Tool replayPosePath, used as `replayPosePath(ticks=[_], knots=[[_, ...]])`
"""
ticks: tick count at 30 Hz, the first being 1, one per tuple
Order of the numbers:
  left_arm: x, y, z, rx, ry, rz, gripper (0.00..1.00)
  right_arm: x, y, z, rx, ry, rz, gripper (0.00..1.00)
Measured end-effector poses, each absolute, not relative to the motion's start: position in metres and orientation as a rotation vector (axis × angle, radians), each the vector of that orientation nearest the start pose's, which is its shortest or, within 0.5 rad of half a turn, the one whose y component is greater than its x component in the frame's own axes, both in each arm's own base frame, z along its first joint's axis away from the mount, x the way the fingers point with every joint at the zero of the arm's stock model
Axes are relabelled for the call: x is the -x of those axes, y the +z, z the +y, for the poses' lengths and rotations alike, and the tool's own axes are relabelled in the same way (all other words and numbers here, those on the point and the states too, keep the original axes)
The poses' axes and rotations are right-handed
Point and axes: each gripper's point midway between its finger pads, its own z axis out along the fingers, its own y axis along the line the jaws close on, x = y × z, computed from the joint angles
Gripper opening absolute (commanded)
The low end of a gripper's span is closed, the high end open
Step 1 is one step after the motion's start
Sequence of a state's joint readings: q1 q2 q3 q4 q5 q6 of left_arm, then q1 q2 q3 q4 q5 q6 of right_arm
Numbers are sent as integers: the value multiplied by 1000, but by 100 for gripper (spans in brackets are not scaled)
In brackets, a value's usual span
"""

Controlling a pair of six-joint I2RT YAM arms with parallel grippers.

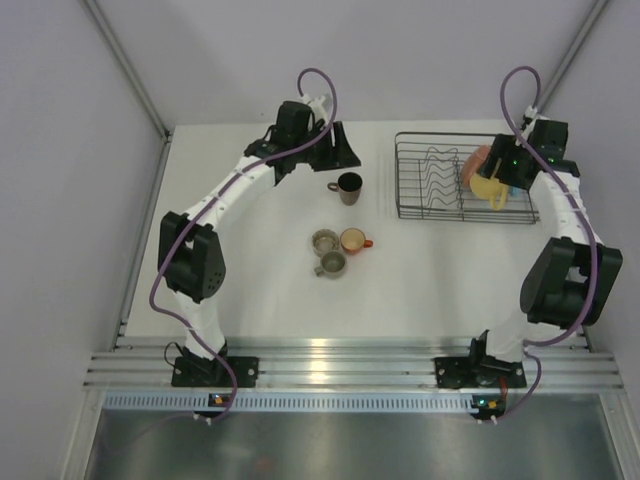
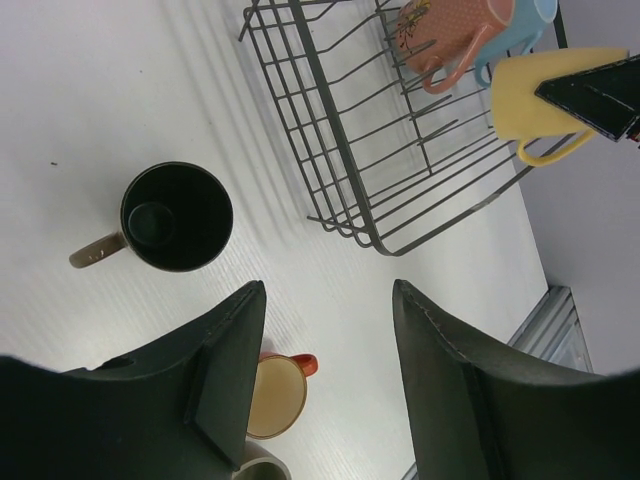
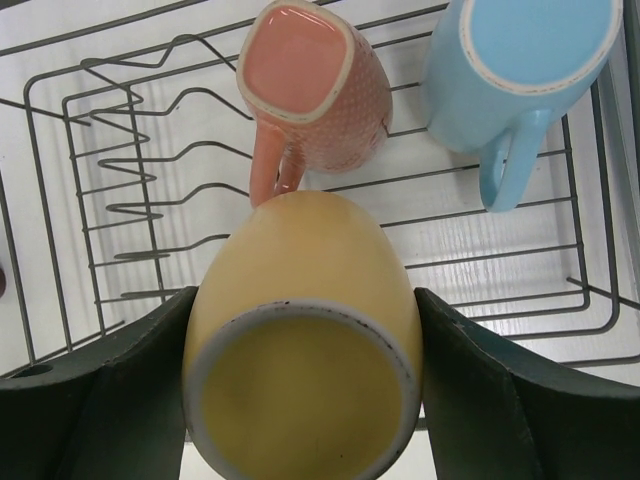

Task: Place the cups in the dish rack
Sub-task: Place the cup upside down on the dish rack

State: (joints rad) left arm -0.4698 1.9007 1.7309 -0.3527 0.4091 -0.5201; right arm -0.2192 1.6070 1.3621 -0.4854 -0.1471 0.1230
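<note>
My right gripper [image 1: 503, 176] is shut on the yellow cup [image 3: 300, 340] and holds it on its side above the right part of the black wire dish rack [image 1: 430, 215]. The pink cup [image 3: 315, 85] and the light blue cup [image 3: 520, 65] lie upside down in the rack [image 3: 490, 255] just beyond it. My left gripper [image 2: 325, 290] is open and empty above the table. The dark brown cup [image 2: 177, 217] stands upright just below its fingers, the small orange cup [image 2: 275, 395] below it. Two grey-olive cups [image 1: 325, 240] [image 1: 332, 263] stand beside the orange cup [image 1: 353, 240].
The rack's left half, with wavy plate dividers [image 1: 435, 170], holds nothing. A metal rail [image 1: 330, 360] runs along the table's near edge. Grey walls close the table on the left, back and right.
</note>
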Motion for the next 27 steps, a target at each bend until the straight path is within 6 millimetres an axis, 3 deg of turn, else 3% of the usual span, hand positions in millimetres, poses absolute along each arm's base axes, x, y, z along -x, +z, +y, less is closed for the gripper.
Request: replayPosePath(ticks=[13,27], knots=[[-449,237,-306,-168,-987,2200,59,-447,155,-68,-329,126,2319,0],[-449,237,-304,-170,-999,2200,59,-452,139,-67,-329,80,2346,0]])
